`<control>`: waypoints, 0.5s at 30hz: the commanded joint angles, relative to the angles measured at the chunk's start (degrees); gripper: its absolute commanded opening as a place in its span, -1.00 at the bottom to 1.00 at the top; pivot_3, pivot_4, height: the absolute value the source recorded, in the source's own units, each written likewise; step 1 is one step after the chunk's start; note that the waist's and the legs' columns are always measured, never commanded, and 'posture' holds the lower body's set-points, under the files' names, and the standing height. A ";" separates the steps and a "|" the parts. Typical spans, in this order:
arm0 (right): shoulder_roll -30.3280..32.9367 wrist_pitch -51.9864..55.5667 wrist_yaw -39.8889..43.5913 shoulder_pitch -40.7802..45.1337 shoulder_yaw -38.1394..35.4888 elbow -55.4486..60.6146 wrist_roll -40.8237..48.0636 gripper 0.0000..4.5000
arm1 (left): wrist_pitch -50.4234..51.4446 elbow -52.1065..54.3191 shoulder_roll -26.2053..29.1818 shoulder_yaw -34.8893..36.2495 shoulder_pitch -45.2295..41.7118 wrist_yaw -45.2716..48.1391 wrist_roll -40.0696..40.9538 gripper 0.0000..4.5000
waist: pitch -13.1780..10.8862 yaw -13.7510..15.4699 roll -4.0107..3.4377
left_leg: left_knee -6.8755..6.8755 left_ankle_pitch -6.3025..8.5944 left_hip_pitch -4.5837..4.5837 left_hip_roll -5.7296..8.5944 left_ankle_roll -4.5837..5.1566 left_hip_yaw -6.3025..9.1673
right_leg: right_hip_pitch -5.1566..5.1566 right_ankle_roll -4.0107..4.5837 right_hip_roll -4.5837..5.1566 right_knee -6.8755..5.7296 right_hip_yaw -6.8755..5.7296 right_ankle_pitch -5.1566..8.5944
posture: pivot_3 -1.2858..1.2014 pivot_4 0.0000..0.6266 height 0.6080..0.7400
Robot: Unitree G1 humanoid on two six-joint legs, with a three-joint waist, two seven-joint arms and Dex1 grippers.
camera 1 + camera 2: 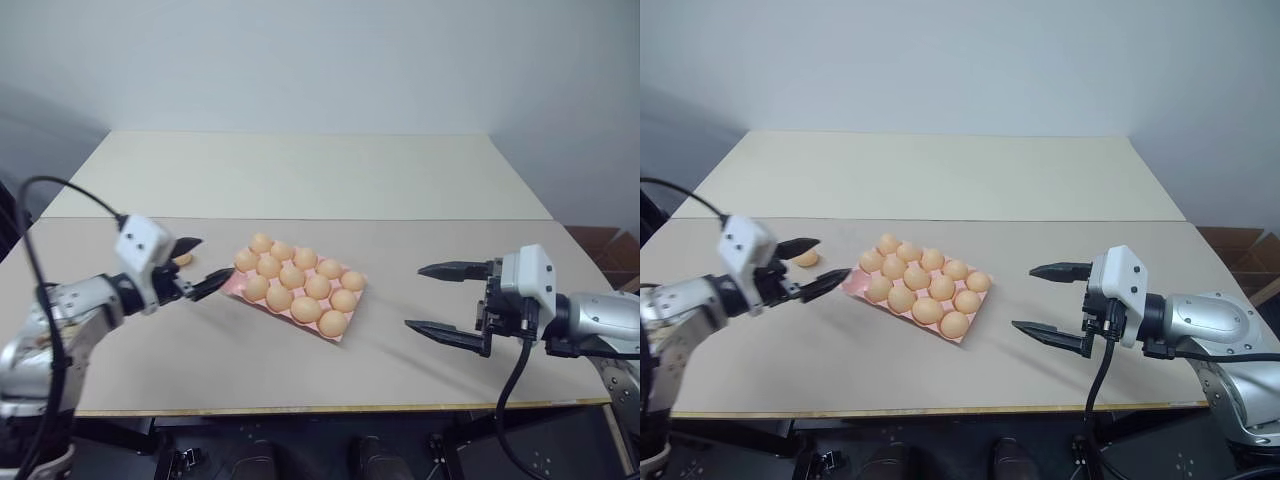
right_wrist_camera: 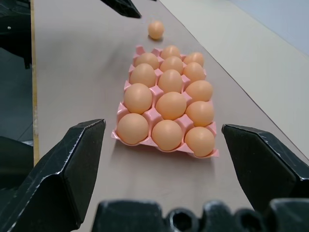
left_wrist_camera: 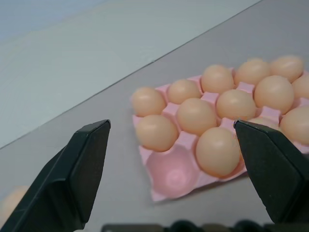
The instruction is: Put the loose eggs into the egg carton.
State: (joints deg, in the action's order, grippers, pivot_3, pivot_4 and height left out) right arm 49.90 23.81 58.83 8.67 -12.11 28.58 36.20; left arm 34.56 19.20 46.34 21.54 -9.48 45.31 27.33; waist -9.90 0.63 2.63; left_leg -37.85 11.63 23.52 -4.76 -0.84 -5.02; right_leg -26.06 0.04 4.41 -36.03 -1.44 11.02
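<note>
Egg carton nearly full, one loose egg beside, left gripper empty, seemingly.

Both arms reach inward over the table, the left hand and right hand spread wide, holding nothing.

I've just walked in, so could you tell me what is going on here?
The robot is filling the pink egg carton with eggs. One corner cup is empty, and one loose egg lies on the table beside the left gripper, which is open and holds nothing. The right gripper hangs open, away from the carton.
</note>
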 commanded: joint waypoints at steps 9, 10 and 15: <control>0.86 -2.41 3.63 4.06 0.33 -3.58 -1.04 1.00 | -5.37 6.59 -0.38 21.90 23.23 9.15 5.70 0.98 | 0.00 0.11 -0.01 | 0.01 0.02 0.01 -0.06 -0.02 -0.05 | -0.07 0.02 0.02 0.04 -0.02 0.01 | 0.03 -0.52 1.00; 0.91 -2.55 3.96 4.29 0.34 -4.00 -1.19 1.00 | -4.93 7.28 -0.75 22.93 24.55 9.25 6.55 0.98 | 0.00 0.14 -0.01 | 0.01 0.02 0.01 -0.06 -0.02 -0.05 | -0.06 0.02 0.03 0.04 -0.05 0.02 | 0.03 -0.52 1.00; 0.70 -3.83 5.21 5.43 1.60 -5.87 -2.64 1.00 | -0.28 10.73 -1.50 23.25 27.40 6.98 10.66 0.98 | 0.00 0.19 -0.01 | 0.01 0.27 0.01 -0.06 -0.44 -0.05 | -0.06 0.02 0.03 0.05 -0.04 0.02 | 0.03 -0.52 1.00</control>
State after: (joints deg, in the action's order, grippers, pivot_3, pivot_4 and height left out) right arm 50.20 21.59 63.57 12.99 -9.95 22.20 33.85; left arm 33.26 27.34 44.97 44.07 18.17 53.71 36.09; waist -9.90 0.82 2.62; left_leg -37.84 11.90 23.53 -4.82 -1.29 -5.06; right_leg -26.13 0.06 4.44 -35.98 -1.48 11.05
